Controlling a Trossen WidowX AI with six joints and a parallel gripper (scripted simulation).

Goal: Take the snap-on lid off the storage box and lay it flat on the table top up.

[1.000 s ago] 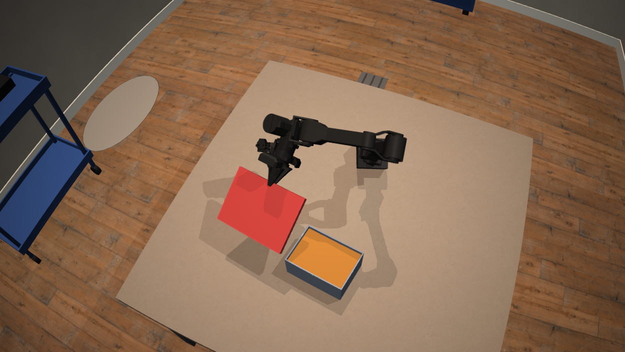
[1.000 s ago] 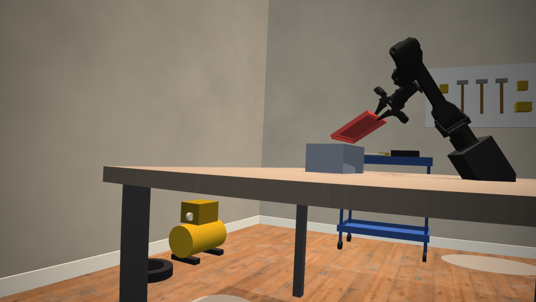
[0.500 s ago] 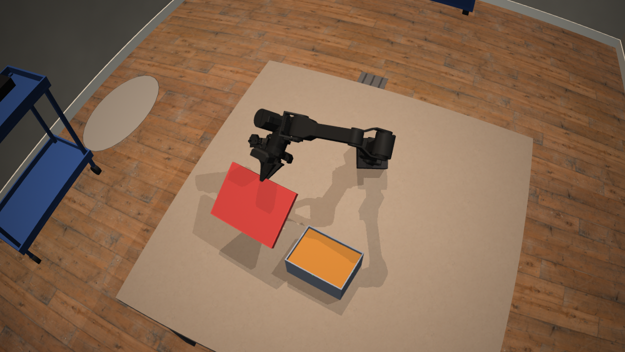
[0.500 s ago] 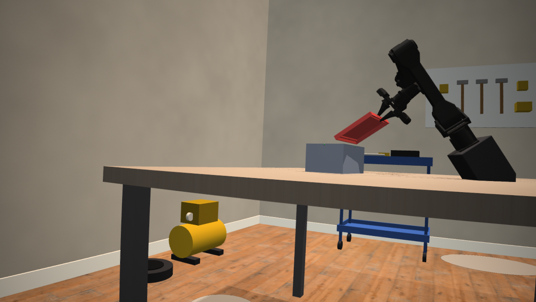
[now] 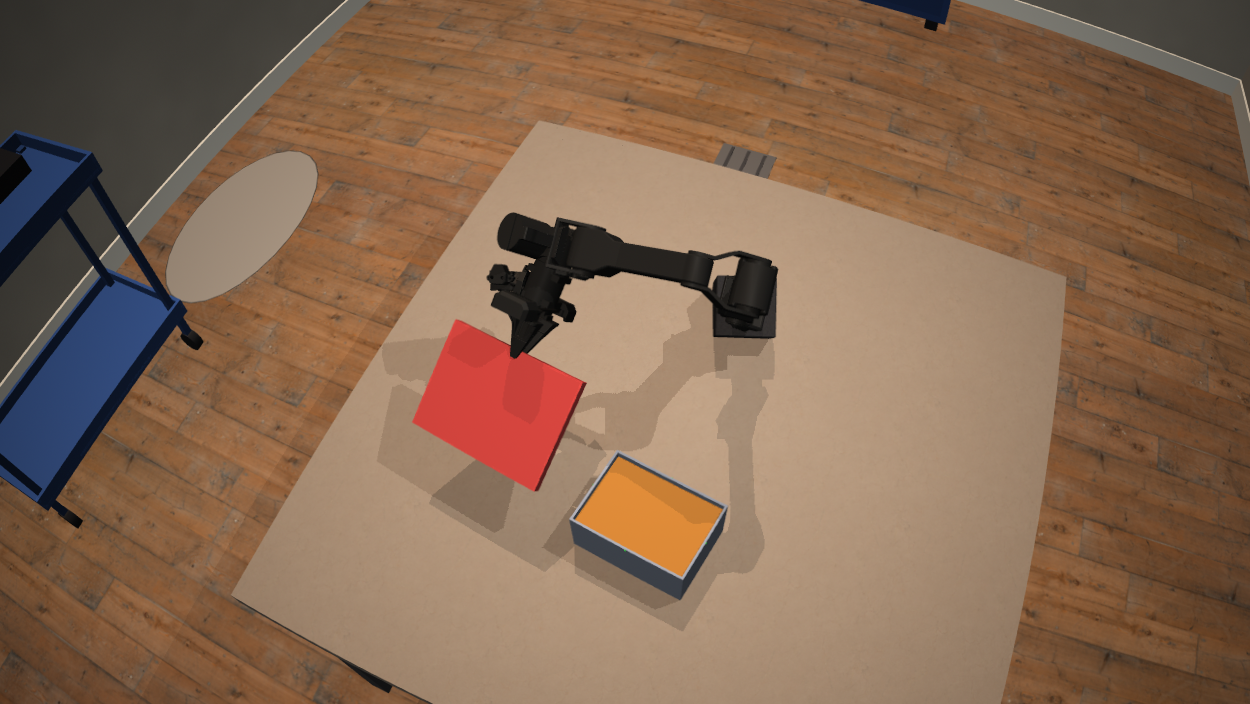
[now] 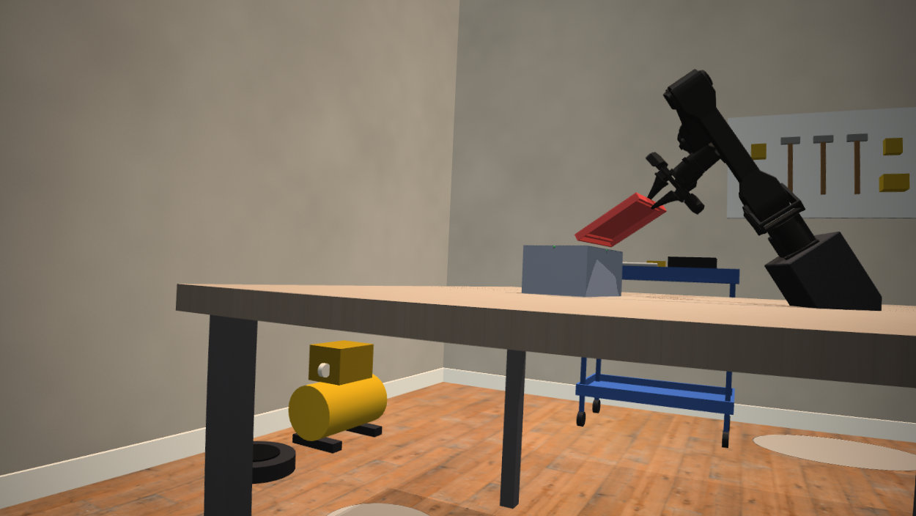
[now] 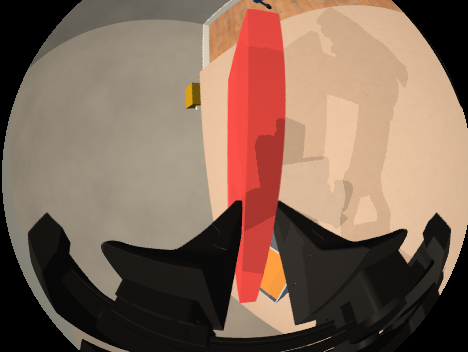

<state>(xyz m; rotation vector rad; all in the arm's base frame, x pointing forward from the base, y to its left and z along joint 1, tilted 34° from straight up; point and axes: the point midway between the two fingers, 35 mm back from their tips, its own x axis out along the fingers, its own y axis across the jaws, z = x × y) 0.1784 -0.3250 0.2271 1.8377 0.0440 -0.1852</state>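
Two fingers of our gripper (image 5: 517, 352) pinch the red lid (image 5: 496, 404) by its upper edge; it hangs tilted in the air, left of the open box (image 5: 648, 523) at centre frame.

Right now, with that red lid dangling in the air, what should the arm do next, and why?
Probably lower and level it. The gripper pinches one edge of the red lid, which hangs tilted above the table, off and beside the open box, top face up.
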